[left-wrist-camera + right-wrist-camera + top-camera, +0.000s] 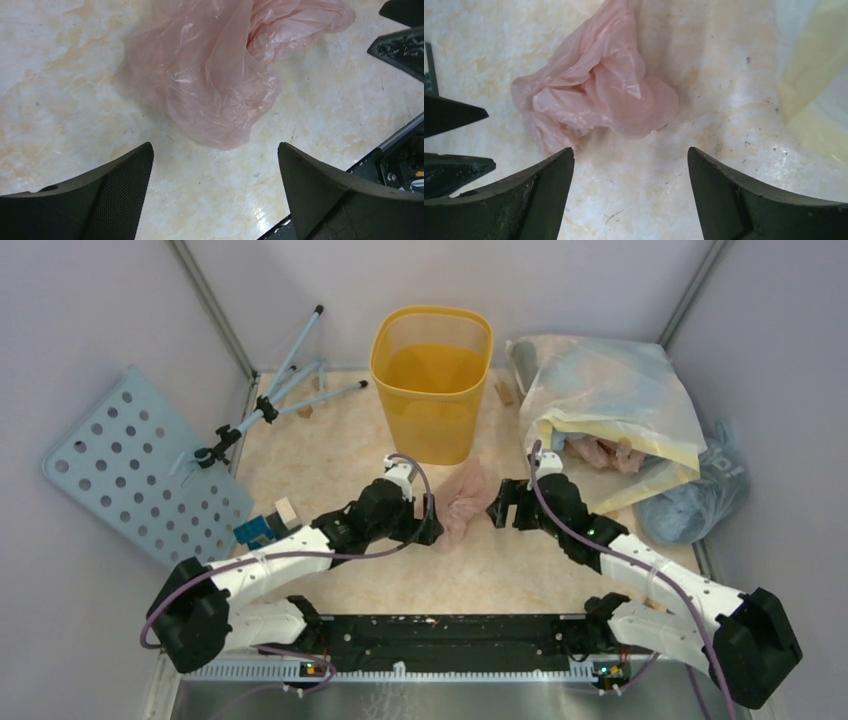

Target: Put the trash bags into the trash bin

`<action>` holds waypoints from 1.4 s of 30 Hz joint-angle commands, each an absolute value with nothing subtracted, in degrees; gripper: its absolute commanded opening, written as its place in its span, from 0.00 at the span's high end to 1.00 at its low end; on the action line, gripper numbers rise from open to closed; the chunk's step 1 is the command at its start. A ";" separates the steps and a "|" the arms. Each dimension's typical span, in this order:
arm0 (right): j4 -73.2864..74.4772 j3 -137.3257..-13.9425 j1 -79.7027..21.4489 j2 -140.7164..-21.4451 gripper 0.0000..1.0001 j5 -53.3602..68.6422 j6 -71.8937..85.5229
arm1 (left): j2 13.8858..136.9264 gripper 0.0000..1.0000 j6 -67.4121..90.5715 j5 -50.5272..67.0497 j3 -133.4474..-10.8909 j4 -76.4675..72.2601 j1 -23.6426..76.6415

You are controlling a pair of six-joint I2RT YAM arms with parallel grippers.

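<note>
Task incomplete: thin pale pink plastic film bag (pixel 463 502) lies crumpled on counter (pixel 330 450), outside yellow-orange translucent plastic bin (pixel 430 430). Left fingers (pixel 120 180) and right fingers (pixel 539 185) both wide apart, empty.

i see the trash bag (pixel 464 500) crumpled on the desk (pixel 330 455) between my left pincer (pixel 431 523) and right pincer (pixel 503 508).

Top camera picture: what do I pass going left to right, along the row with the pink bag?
Blue holey board → left pincer → pink bag → right pincer → grey-blue bag.
</note>
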State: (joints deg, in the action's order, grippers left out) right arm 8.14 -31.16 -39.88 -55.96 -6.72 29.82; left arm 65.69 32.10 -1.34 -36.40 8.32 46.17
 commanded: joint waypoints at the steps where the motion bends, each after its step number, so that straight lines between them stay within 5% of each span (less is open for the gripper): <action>1: 5.41 -33.12 -36.49 -57.86 0.17 -3.53 29.24 | 70.12 0.01 32.48 1.39 -37.48 1.35 45.97; 10: 7.37 -43.36 -36.36 -71.49 0.18 -1.39 22.82 | 79.88 0.07 33.23 -2.00 -41.17 0.48 45.43; 14: 5.73 -43.53 -36.39 -74.08 0.37 -0.28 22.87 | 82.00 0.16 33.14 -2.88 -41.05 -2.10 45.26; 17: 5.73 -43.34 -36.39 -74.96 0.62 0.46 22.63 | 82.58 0.35 33.86 -5.59 -40.56 -1.70 43.95; 19: 7.25 -43.58 -36.39 -74.51 0.95 2.39 21.83 | 81.82 0.52 34.06 -6.07 -39.63 -1.34 41.87; 24: 13.56 -43.55 -36.43 -69.10 1.00 4.69 20.11 | 77.05 0.99 33.00 -2.26 -35.69 -1.34 33.59; 25: 14.74 -43.18 -36.41 -67.55 1.00 4.26 20.04 | 76.09 1.00 32.58 -1.79 -35.20 -0.97 32.54; 32: 17.82 -39.22 -36.45 -59.25 1.00 5.89 21.58 | 70.33 1.00 28.65 2.10 -33.96 1.44 30.68; 34: 16.12 -37.92 -36.46 -59.11 1.00 10.40 22.22 | 69.78 0.82 24.70 13.71 -34.84 -1.31 30.92; 35: 14.95 -37.36 -36.47 -59.81 1.00 13.32 22.44 | 70.05 0.59 23.82 18.82 -35.67 -1.52 31.20; 36: 13.74 -36.89 -36.47 -60.66 1.00 15.85 22.62 | 70.28 0.47 23.29 21.71 -36.65 -1.02 31.73; 38: 13.42 -36.44 -36.56 -62.68 1.00 18.23 22.86 | 70.63 0.33 21.75 22.64 -38.17 -0.53 33.71; 42: 14.78 -35.81 -37.25 -64.90 1.00 16.90 22.53 | 73.03 0.27 19.09 20.37 -41.16 -0.27 36.71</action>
